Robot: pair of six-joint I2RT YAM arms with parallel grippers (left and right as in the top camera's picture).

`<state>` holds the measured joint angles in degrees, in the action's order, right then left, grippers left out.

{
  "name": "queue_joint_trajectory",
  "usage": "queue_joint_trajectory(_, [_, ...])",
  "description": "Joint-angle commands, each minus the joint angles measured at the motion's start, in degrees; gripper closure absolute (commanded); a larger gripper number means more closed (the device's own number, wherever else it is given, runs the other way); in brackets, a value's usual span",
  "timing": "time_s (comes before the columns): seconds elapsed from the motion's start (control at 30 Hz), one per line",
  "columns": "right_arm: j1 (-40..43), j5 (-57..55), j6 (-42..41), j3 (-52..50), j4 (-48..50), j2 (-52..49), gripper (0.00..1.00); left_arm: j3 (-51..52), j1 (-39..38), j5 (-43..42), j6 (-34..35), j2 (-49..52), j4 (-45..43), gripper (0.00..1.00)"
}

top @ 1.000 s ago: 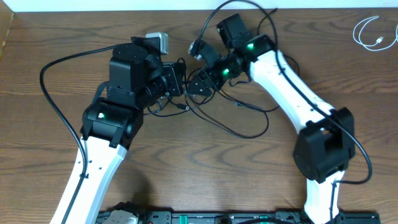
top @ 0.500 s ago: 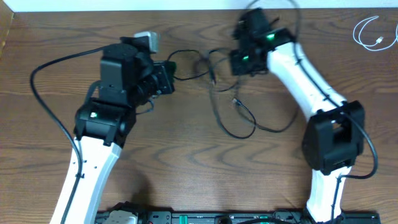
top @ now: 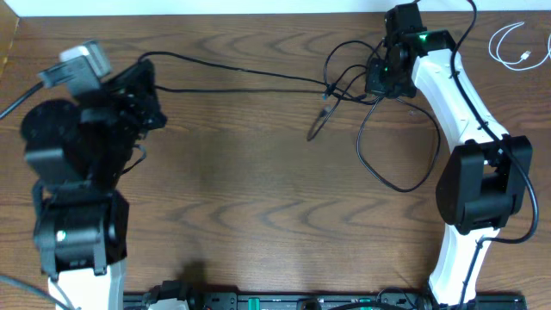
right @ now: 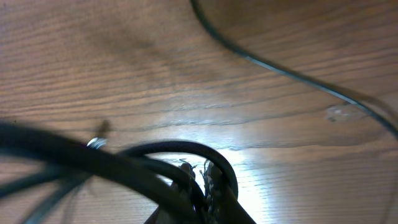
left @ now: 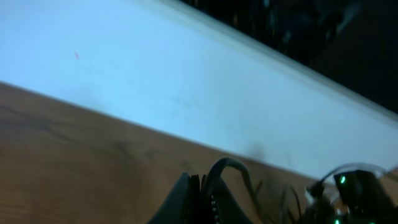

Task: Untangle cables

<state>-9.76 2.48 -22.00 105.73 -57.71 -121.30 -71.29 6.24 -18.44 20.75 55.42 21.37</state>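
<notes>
While left hand (top: 148,91) and right hand (top: 379,79) sit apart, both pinch cables (top: 258,73).

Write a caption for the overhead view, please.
A black cable spans the table between left gripper and right gripper, loops tangled near the right; white cable coiled apart.
</notes>
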Motion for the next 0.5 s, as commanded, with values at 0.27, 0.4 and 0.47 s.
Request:
queue_joint_trajectory(0.27, [2.5, -3.4, -1.1, 0.0, -1.1, -4.4, 0.99, -0.7, 13.3, 3.1, -0.3, -6.7, -3.7, 0.92])
queue_joint_trajectory(0.4, [2.6, -2.6, -0.2, 0.0, -1.2, -4.4, 0.99, -0.7, 15.6, 3.1, -0.3, -6.7, -3.7, 0.93])
queue_joint_trajectory(0.47, [2.6, 0.8, 3.6, 0.0, -0.8, -4.4, 0.99, -0.7, 16.5, 3.1, -0.3, -6.6, -3.9, 0.92])
